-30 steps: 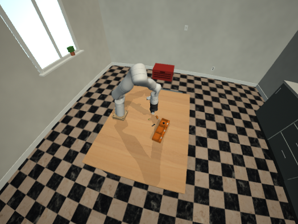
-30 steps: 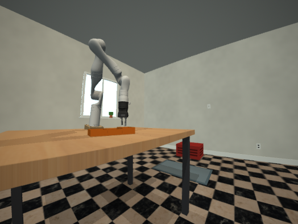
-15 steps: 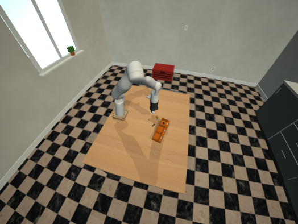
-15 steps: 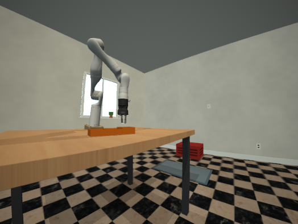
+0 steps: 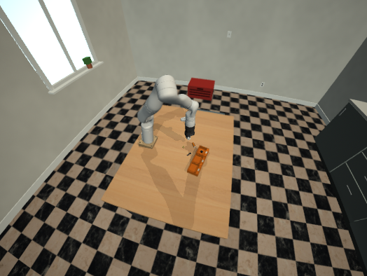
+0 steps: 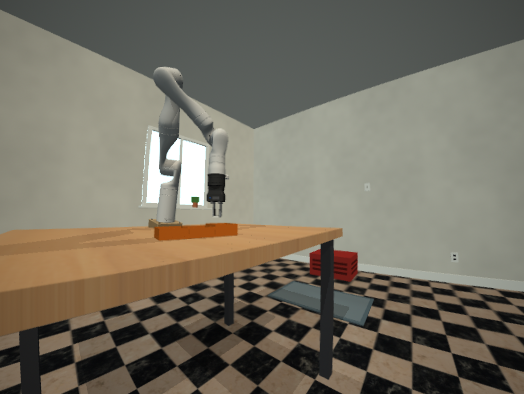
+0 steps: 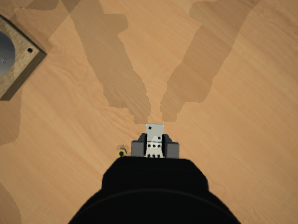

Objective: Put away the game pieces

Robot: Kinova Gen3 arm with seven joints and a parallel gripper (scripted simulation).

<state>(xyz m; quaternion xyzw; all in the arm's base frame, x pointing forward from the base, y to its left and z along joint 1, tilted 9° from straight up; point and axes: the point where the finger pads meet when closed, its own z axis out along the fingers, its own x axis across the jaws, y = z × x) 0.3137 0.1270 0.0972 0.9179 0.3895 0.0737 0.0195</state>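
My gripper (image 7: 154, 141) is shut on a white domino with black dots (image 7: 154, 136), held well above the wooden table. In the top view the gripper (image 5: 189, 137) hangs just behind the row of orange bins (image 5: 198, 160). In the exterior view the gripper (image 6: 217, 212) is above the far end of the orange bins (image 6: 195, 231). A few small objects (image 5: 188, 148) lie on the table beside the bins; they are too small to name. A small yellow and black object (image 7: 120, 149) shows beside the left finger in the wrist view. The marks on the bins are not readable.
The arm's base plate (image 5: 147, 142) stands at the table's back left; its corner shows in the wrist view (image 7: 12, 60). A red crate (image 5: 201, 88) sits on the floor behind the table. A dark cabinet (image 5: 347, 157) stands at the right.
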